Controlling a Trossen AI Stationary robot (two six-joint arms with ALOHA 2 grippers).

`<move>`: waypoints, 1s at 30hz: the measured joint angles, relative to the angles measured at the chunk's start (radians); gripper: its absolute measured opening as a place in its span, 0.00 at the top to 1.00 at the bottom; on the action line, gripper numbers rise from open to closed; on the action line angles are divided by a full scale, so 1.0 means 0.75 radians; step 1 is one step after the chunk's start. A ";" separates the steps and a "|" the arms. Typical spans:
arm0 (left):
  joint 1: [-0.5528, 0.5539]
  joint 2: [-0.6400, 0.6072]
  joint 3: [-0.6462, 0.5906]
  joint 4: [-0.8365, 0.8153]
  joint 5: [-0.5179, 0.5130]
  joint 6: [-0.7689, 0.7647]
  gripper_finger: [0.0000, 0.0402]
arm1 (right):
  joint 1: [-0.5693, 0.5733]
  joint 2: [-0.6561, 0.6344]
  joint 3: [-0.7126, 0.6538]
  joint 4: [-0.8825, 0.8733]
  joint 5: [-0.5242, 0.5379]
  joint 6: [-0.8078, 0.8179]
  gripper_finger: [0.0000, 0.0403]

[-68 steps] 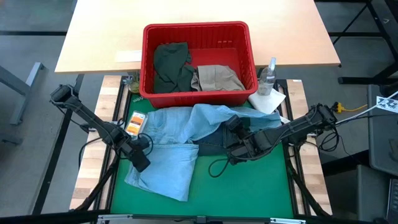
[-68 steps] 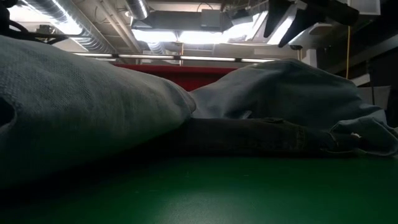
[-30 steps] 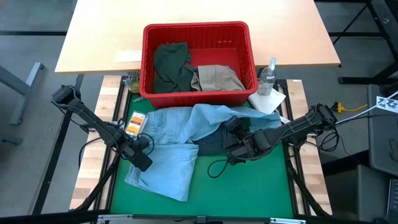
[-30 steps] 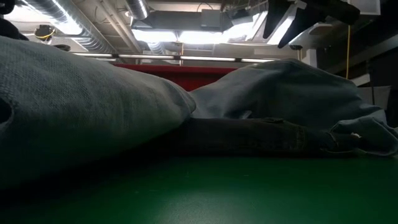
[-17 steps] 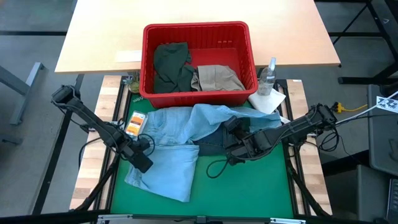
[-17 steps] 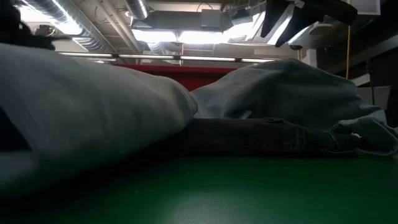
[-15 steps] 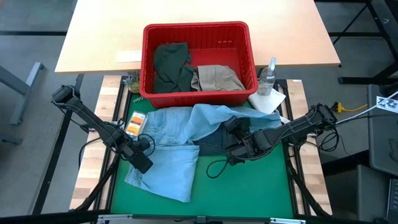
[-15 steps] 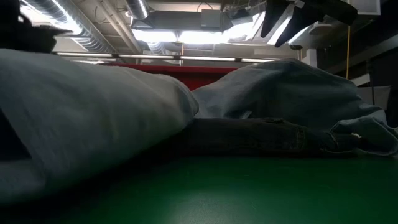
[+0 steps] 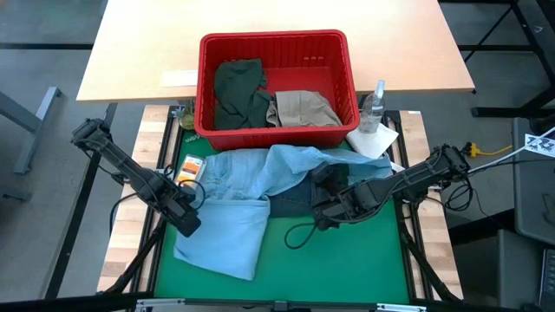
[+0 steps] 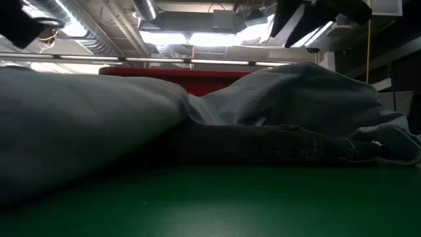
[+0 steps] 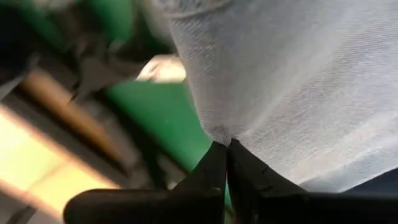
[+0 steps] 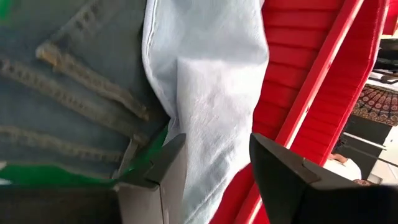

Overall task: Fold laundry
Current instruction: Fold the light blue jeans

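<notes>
High view: the light blue denim (image 9: pixel 238 199) sprawls on the green mat (image 9: pixel 347 269) before the red basket (image 9: pixel 276 52); left gripper (image 9: pixel 186 218) at its left edge; left wrist view: fingers pinched together on the cloth; right wrist view: right gripper (image 12: pixel 214 165) apart, seemingly holding nothing

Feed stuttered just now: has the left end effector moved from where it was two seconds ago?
Yes. In the high view the left end effector, shut on the light blue denim, has pulled slightly outward toward the left edge of the green mat.
</notes>
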 joint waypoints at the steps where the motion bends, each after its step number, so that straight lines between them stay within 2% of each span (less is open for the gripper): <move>1: 0.000 0.005 0.000 -0.032 0.038 -0.011 1.00 | 0.000 0.000 0.000 0.027 -0.006 0.000 0.57; 4: 0.000 0.028 0.000 -0.138 0.087 -0.043 1.00 | 0.000 0.002 0.000 0.117 -0.046 0.000 0.57; 11: 0.000 0.075 0.000 -0.100 -0.052 -0.035 1.00 | 0.000 0.039 0.001 0.346 -0.214 -0.061 0.57; 15: -0.009 0.107 0.000 -0.099 -0.073 -0.033 0.99 | 0.000 0.088 0.001 0.411 -0.250 -0.135 0.57; 23: -0.022 0.144 -0.001 -0.103 -0.062 0.034 0.84 | 0.000 0.138 0.001 0.420 -0.237 -0.211 0.57; 27: -0.022 0.138 -0.001 -0.106 -0.017 0.053 0.77 | 0.000 0.138 0.001 0.422 -0.237 -0.211 0.57; 30: -0.032 0.110 -0.001 -0.105 0.038 0.083 0.75 | -0.002 0.138 0.001 0.439 -0.237 -0.212 0.57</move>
